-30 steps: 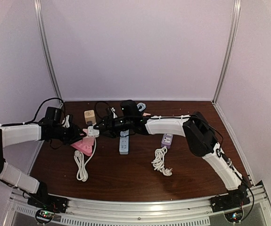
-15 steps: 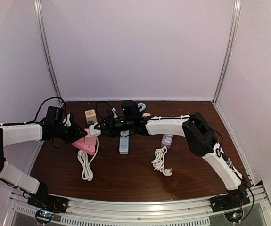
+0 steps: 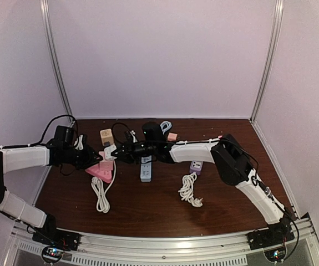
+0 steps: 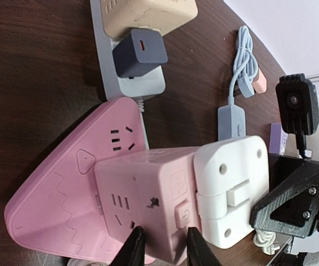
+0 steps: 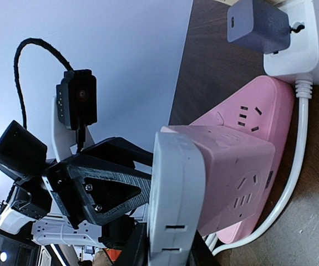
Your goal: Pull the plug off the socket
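Observation:
The socket is a pink cube (image 4: 142, 197) (image 5: 231, 177) (image 3: 102, 158) on a pink triangular power strip (image 4: 65, 194) at the table's left. My left gripper (image 4: 162, 249) (image 3: 94, 158) is shut on the cube's near edge. A white plug (image 4: 231, 188) (image 5: 173, 194) (image 3: 110, 152) sits flush against the cube's right face, still plugged in. My right gripper (image 5: 170, 252) (image 3: 118, 152) comes from the right, its black fingers pressed on both sides of the plug. The plug's pins are hidden.
A white strip with a dark adapter (image 4: 140, 52) and a beige cube (image 3: 106, 137) lie behind the pink strip. A grey-blue strip (image 3: 146, 168), a purple strip (image 3: 196, 165) and coiled white cords (image 3: 190, 191) (image 3: 98, 195) lie mid-table.
My right gripper has closed its jaws onto the white plug. My left gripper has kept its hold on the pink cube, and both arms have barely shifted.

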Action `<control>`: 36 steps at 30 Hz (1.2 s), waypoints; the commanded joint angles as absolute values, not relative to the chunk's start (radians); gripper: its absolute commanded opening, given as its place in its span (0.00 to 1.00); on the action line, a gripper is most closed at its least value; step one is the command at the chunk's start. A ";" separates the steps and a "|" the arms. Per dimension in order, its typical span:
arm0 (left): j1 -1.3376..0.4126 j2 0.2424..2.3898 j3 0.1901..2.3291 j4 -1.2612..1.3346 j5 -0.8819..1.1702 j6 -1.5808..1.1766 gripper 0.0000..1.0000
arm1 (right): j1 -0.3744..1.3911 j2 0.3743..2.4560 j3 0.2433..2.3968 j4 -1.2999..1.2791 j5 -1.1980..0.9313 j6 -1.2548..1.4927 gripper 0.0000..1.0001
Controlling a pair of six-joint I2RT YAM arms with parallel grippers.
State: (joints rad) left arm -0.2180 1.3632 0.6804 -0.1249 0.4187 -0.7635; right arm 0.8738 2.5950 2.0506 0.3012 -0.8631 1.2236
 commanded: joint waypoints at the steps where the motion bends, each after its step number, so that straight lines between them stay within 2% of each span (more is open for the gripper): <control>1: -0.244 1.367 0.648 -0.227 0.468 -0.728 0.27 | 0.881 2.619 2.078 0.393 -0.888 1.271 0.20; 6: -0.245 1.380 0.662 -0.249 0.458 -0.717 0.27 | 0.880 2.632 2.080 0.439 -0.900 1.318 0.13; 11: -0.245 1.413 0.669 -0.316 0.415 -0.700 0.20 | 0.880 2.645 2.081 0.527 -0.914 1.399 0.06; 16: -0.245 1.447 0.670 -0.371 0.383 -0.671 0.18 | 0.878 2.649 2.096 0.616 -0.924 1.489 0.01; 24: -0.245 1.472 0.655 -0.402 0.350 -0.649 0.17 | 0.873 2.639 2.104 0.748 -0.925 1.590 0.00; 36: -0.245 1.482 0.664 -0.409 0.330 -0.652 0.17 | 0.859 2.571 2.070 0.760 -0.939 1.560 0.00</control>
State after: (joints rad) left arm -0.2199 1.3952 0.7254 -0.2077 0.4114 -0.6823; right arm 0.8566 2.6644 2.0514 0.5602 -0.9203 1.5703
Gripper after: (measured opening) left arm 0.178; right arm 0.176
